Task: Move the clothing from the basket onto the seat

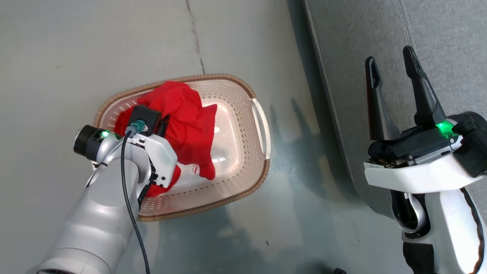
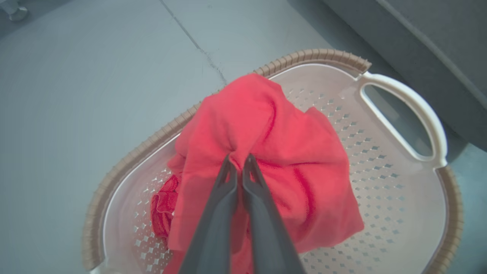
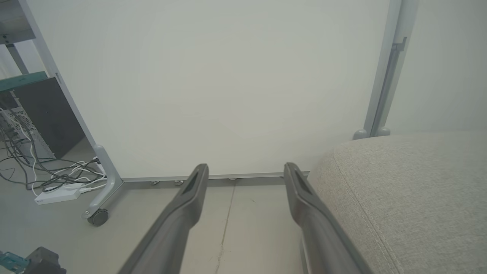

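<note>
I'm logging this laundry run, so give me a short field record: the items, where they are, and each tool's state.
clothing: red clothing, bunched inside the basket
basket: basket on the floor, beside the seat
seat: grey seat, no clothing on the visible part
left tool: left tool shut on a pinched fold of the clothing
right tool: right tool open, empty, near the seat

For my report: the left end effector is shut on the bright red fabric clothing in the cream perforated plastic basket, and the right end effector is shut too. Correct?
One part is wrong: the right end effector is open, fingers well apart, as the right wrist view shows. The left end effector is shut on the bright red fabric clothing in the cream perforated plastic basket.
</note>
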